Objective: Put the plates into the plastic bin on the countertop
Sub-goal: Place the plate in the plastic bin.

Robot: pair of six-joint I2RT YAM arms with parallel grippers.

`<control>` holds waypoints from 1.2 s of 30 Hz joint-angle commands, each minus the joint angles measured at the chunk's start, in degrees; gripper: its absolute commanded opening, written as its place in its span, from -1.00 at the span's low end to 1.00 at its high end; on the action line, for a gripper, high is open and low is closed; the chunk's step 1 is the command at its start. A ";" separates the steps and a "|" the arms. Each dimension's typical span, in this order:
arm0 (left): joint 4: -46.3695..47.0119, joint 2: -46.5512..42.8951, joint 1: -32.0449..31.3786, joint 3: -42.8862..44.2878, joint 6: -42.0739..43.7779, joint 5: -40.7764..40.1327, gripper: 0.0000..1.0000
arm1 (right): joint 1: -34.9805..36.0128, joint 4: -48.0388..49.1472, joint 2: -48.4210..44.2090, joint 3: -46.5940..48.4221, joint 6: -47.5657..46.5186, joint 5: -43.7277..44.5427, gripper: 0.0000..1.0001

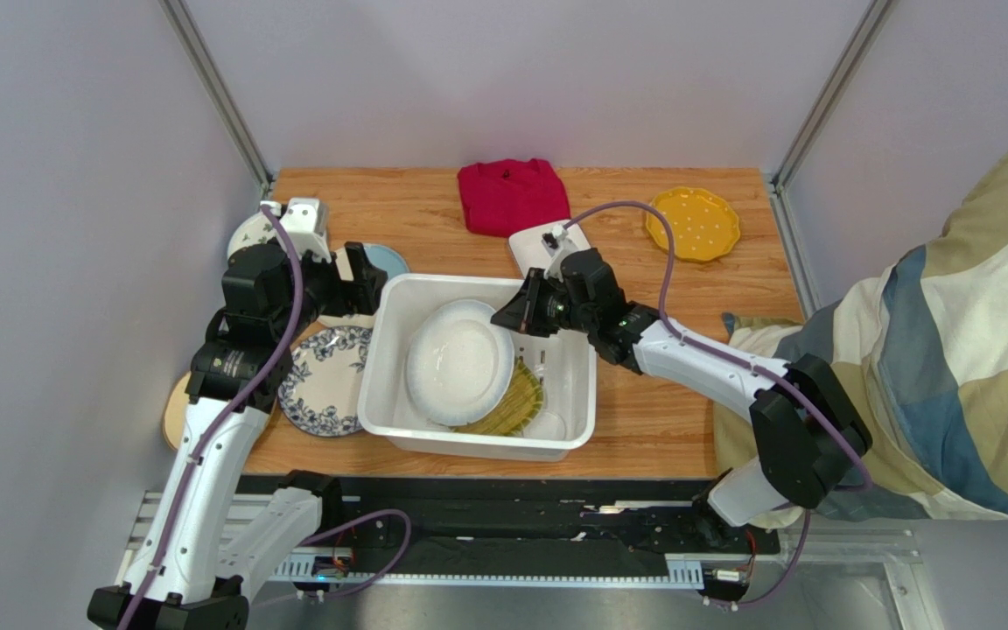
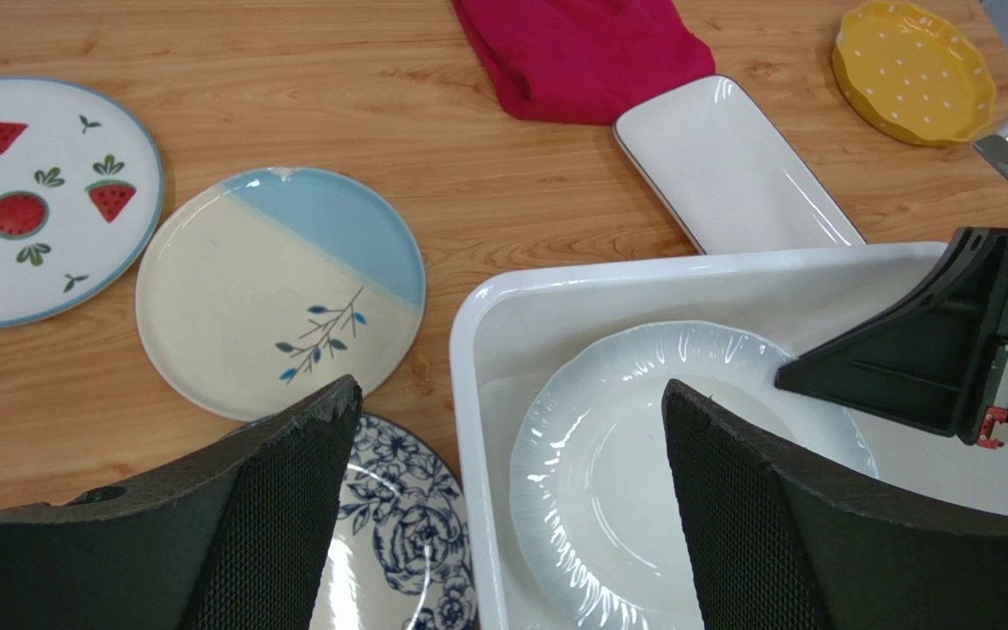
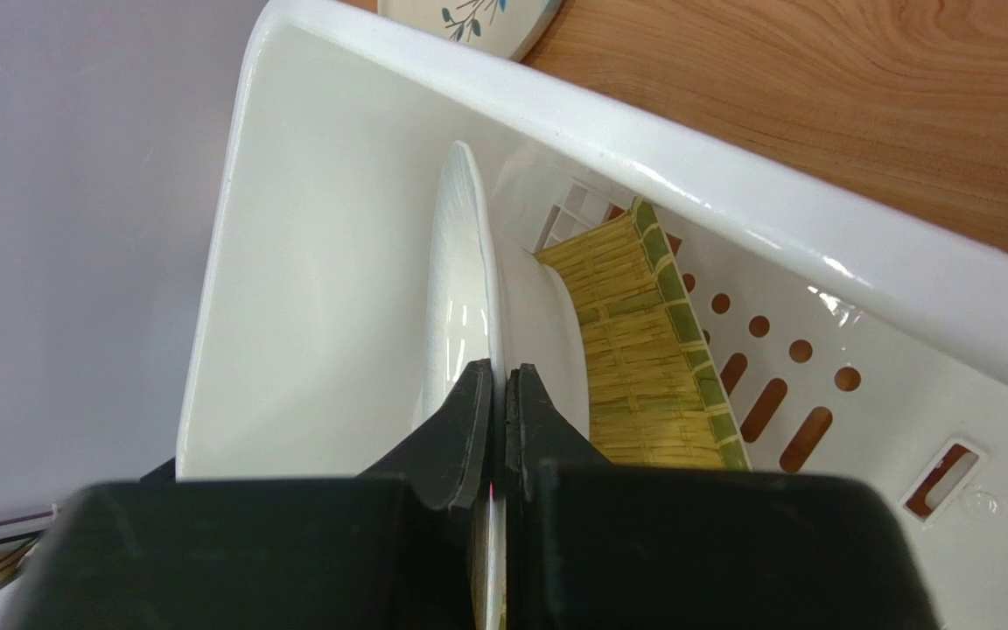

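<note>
White round plate [image 3: 463, 263] leaning on edge inside the plastic bin [image 3: 628, 145], its rim pinched between the closed jaws of the right gripper [image 3: 498, 394]. The disc runs straight ahead of and below those jaws, with the greenish woven plate [image 3: 628, 341] just to their right, so release likely turns on this lean. The left gripper [image 2: 507, 391], jaws spread wide and empty, hovers above the bin's corner. The blue floral plate [image 2: 404, 525] lies below its left finger, and other plates lie ahead on the counter [image 2: 273, 79].
</note>
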 commanded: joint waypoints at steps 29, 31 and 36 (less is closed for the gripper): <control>1.41 -0.37 -0.40 -0.17 0.24 0.57 0.79 | 8.18 -6.91 9.71 1.78 -9.79 14.76 -0.80; 1.50 -0.37 -0.40 -0.17 0.24 0.49 0.79 | 8.27 -6.56 10.24 1.51 -10.32 15.20 -0.73; 1.58 -0.19 -0.40 -0.26 0.24 0.57 0.79 | 8.27 -5.60 11.74 1.07 -11.12 15.46 -0.50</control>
